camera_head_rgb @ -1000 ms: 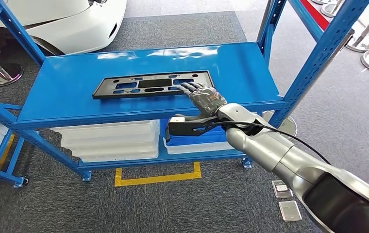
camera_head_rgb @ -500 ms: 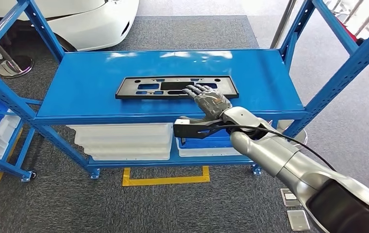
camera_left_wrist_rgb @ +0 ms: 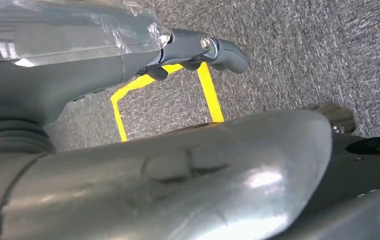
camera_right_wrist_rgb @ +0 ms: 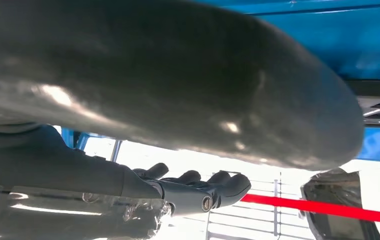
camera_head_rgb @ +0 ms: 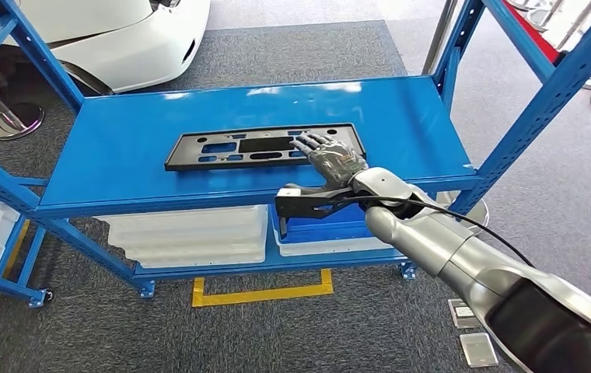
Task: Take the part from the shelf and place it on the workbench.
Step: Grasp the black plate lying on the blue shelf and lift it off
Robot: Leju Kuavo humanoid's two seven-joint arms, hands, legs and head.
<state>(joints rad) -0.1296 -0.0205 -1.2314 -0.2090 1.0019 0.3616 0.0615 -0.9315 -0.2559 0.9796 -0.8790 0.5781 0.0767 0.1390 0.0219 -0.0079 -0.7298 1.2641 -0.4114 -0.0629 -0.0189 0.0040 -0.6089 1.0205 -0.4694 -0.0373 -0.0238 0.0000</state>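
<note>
Since a moment ago only the view shifted; right hand [camera_head_rgb: 331, 158], fingers spread, hovers near the part [camera_head_rgb: 264, 145] atop the shelf [camera_head_rgb: 121, 155], white trays [camera_head_rgb: 191, 233] below

Setting: car workshop or showroom floor. Evidence: blue perforated steel shelving rack [camera_head_rgb: 510, 116] standing on grey carpet tiling [camera_head_rgb: 300, 47], yellow floor-marking tape [camera_head_rgb: 261, 294] under it, white plastic bins [camera_head_rgb: 191, 233] on its lower shelf; white car body [camera_head_rgb: 113, 35] and chrome stanchion base [camera_head_rgb: 14, 120] behind it
</note>
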